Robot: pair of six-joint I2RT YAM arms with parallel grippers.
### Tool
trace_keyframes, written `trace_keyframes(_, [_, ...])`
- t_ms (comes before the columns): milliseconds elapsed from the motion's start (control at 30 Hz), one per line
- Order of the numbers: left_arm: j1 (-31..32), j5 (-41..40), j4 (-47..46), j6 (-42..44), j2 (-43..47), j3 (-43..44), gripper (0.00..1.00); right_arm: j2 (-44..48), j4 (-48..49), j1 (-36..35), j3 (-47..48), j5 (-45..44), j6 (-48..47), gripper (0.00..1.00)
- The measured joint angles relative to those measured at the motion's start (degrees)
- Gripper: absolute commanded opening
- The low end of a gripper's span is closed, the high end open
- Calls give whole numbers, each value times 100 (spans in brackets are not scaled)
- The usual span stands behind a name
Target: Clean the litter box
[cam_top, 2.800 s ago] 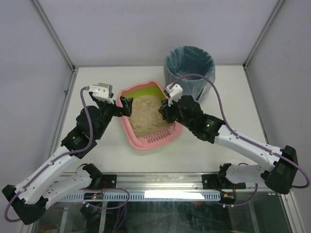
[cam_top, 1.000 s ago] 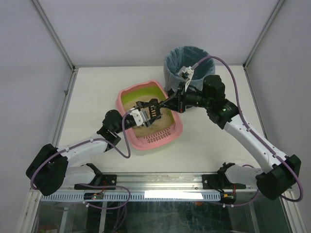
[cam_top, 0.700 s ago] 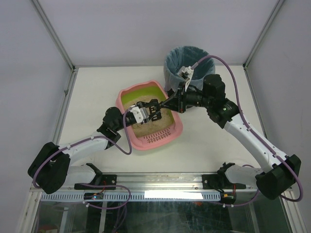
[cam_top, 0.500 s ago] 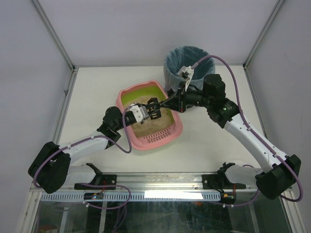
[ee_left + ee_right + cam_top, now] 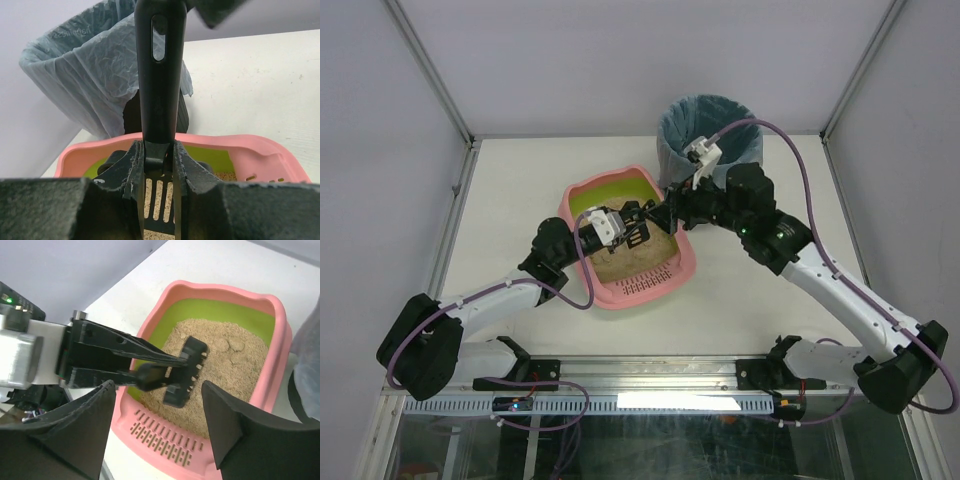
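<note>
The pink litter box (image 5: 582, 272) with its lime-green inner wall holds beige litter (image 5: 230, 355); its slotted ledge (image 5: 165, 445) is at the near end. My left gripper (image 5: 632, 225) (image 5: 155, 150) is shut on the black slotted scoop (image 5: 159, 75) (image 5: 187, 367), clamping it where handle meets blade, above the litter. The handle points toward my right gripper (image 5: 672, 213) (image 5: 157, 385). That gripper is open, its fingers wide on either side of the handle end without touching it.
A round black bin with a blue bag (image 5: 710, 130) (image 5: 85, 75) stands just behind the box's far right corner. Both grippers reach over the box. White tabletop (image 5: 520, 180) lies around it, bounded by frame posts.
My right gripper, earlier shut on the scoop's handle, has opened and let go. My left gripper has shut on the scoop and now carries it alone.
</note>
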State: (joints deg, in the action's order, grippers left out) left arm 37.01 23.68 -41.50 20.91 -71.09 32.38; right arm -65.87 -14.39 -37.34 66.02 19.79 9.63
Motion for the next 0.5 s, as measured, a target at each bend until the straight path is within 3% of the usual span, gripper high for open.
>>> trace_keyframes(233, [7,-216,127,-79,61,4,0,-15,-7,-1591,238,-2280,-181,69])
trace_keyframes(500, [13,-264,269,-101,138,4,0,-420,35,-2074,315,-4083,-149,58])
